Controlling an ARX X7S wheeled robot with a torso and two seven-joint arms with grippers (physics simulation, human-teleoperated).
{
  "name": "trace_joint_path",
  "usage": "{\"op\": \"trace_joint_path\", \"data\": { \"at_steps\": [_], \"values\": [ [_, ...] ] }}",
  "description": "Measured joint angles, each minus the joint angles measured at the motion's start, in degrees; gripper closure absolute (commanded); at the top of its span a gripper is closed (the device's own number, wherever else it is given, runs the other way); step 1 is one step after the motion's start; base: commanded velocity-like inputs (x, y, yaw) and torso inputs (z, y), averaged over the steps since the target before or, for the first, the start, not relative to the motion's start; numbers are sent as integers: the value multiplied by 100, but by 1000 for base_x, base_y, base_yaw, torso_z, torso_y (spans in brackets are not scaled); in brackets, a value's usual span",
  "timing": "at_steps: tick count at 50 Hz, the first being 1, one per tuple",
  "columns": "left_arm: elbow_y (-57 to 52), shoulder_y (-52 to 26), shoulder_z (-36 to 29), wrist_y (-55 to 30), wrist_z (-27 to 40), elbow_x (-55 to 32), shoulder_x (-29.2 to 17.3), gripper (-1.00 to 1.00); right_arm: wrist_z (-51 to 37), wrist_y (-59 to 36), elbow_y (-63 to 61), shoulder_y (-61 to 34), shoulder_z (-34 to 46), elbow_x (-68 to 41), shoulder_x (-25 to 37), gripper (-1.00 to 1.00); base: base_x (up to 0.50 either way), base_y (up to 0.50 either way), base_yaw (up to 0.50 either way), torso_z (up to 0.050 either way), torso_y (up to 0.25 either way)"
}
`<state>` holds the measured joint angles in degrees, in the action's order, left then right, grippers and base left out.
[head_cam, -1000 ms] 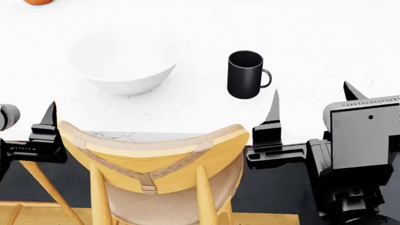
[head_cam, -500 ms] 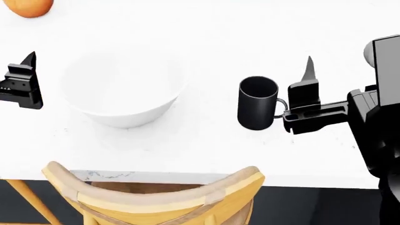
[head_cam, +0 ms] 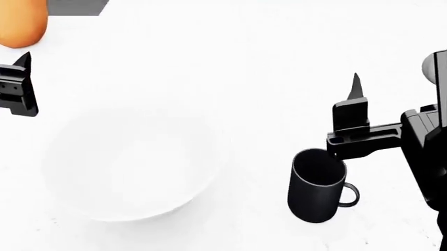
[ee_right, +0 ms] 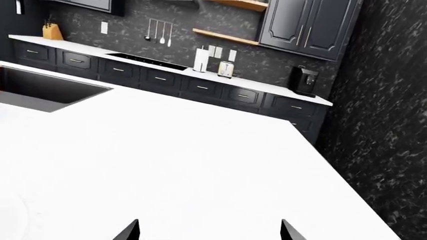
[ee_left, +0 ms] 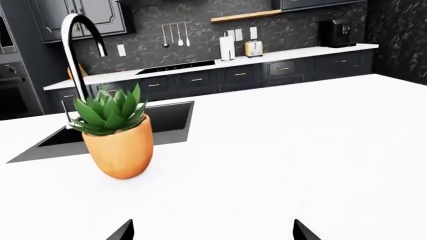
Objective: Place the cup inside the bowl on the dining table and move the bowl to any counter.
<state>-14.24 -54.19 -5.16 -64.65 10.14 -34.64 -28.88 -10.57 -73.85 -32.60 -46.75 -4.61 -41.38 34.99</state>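
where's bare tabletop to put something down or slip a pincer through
Bare dining table runs wide beyond the bowl and cup, toward the potted plant. A bare strip also separates bowl and cup. It is crowded at the cup's far side, where the right pincer hovers close.

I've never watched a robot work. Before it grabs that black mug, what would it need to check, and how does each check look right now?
1. Cup upright on the dining table: ok.
2. Cup free, nothing gripping it: ok; the right end effector hangs just behind it, not around it.
3. Right end effector open: ok; its fingertips show spread apart in the right wrist view.
4. Bowl empty and ready to take the cup: ok.
5. Left end effector away from the bowl: ok; it sits apart by the table's left side.
6. Cup handle out of the way of the grasp: cannot tell.
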Motion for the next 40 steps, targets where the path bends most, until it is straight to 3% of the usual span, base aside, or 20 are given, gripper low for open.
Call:
{"op": "trace_joint_path", "data": {
  "at_steps": [6, 25, 40],
  "values": [
    [-9, 3, 15, -12, 5, -4, -36, -100, -19, -79, -70, 37, -77, -108, -17, -100, 231, 318, 0, 0, 2],
    [42, 87, 11, 48, -9, -32, -53, -100, -256, -1113, 102, -71, -664, -1031, -408, -100, 0, 0, 0, 0, 0],
    [68, 87, 2, 31, -13, -73, -70, -100, -338, -1344, 693, -2, -536, -1478, -449, -100, 0, 0, 0, 0, 0]
  ]
}}
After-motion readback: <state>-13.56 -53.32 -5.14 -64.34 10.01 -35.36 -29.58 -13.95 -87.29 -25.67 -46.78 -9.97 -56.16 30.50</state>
